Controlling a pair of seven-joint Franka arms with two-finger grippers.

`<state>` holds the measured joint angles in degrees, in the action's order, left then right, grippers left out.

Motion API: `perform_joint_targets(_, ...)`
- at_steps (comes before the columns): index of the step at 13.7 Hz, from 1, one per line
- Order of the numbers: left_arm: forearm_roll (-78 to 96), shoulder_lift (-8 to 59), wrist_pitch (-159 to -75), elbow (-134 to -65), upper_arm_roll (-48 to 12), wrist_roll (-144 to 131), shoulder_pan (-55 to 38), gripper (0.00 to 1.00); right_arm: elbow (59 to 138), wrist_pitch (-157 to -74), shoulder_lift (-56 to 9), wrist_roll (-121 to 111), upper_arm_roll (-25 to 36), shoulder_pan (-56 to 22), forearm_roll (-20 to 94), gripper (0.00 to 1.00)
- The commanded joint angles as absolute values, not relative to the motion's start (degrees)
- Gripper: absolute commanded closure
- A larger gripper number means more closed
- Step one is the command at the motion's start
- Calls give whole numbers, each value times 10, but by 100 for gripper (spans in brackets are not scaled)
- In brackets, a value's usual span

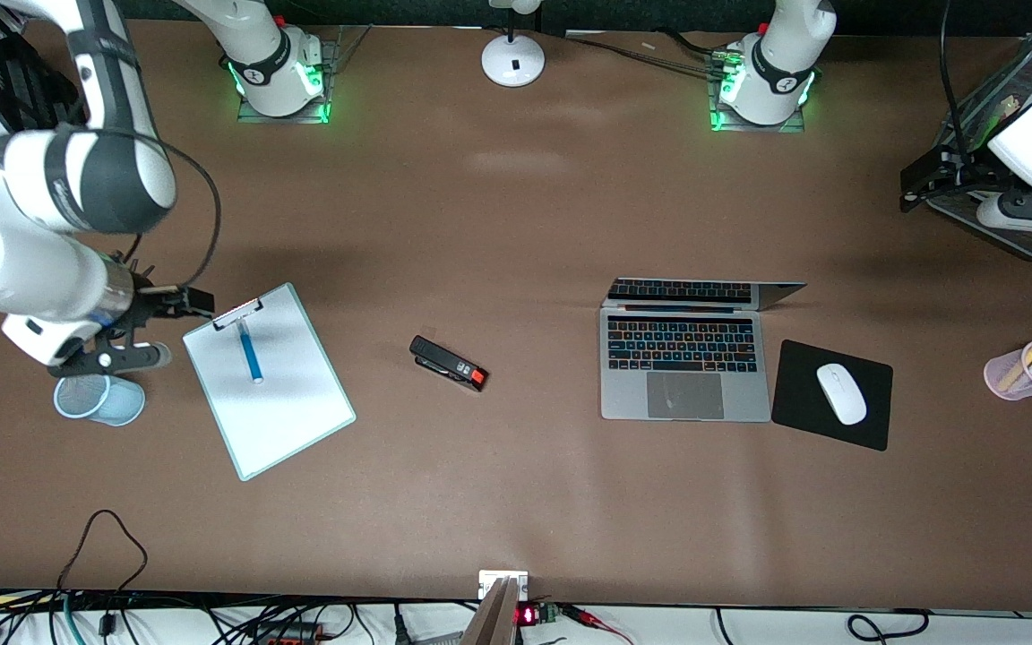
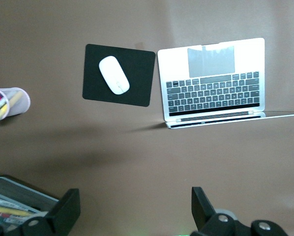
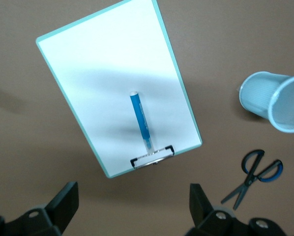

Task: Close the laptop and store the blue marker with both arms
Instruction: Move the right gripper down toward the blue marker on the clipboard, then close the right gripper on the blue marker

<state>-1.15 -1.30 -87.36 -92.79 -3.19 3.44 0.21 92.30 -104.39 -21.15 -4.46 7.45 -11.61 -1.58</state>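
Observation:
The silver-grey laptop (image 1: 684,394) stands open on the table toward the left arm's end, its keyboard lit; it also shows in the left wrist view (image 2: 211,83). The blue marker (image 1: 250,351) lies on a white clipboard (image 1: 283,412) toward the right arm's end, and shows in the right wrist view (image 3: 140,120). My right gripper (image 1: 177,330) is open and empty, above the table beside the clipboard's clip end (image 3: 132,196). My left gripper (image 1: 928,184) is open and empty, high over the table's end by a mesh tray, well away from the laptop (image 2: 136,201).
A light blue mesh cup (image 1: 99,399) sits under the right hand, with scissors (image 3: 252,177) beside it. A black stapler (image 1: 449,363) lies mid-table. A black mouse pad (image 1: 803,421) with a white mouse (image 1: 841,392) lies beside the laptop. A pink pen cup (image 1: 1018,376) and a mesh tray (image 2: 14,201) are at the left arm's end.

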Motion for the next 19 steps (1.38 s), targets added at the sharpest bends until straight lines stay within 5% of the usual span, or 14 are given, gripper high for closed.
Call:
perform_joint_targets(1, -2, 12, -856, -897, -31, 29, 2, 0, 908, -1063, -245, -62, 76, -116, -10, 0)
perform_joint_targets(6, -2, 15, -846, -889, -31, 34, 7, 2, 923, -1104, -272, -115, 82, -132, -12, 0)
perform_joint_targets(7, -1, 23, -846, -889, -31, 34, 5, 13, 923, -1106, -273, -121, 82, -128, -11, 0)
perform_joint_targets(9, -1, 25, -846, -889, -31, 33, 5, 15, 923, -1115, -286, -132, 82, -122, -13, 0)
perform_joint_targets(13, -1, 25, -846, -889, -31, 33, 4, 2, 923, -1137, -301, -170, 82, -111, -11, 0)
perform_joint_targets(17, -1, 25, -833, -889, -32, 29, 2, 79, 923, -1144, -313, -184, 82, -105, -11, 0)
perform_joint_targets(19, -1, 25, -832, -891, -32, 29, 1, 97, 927, -1157, -325, -201, 81, -99, -10, 0)
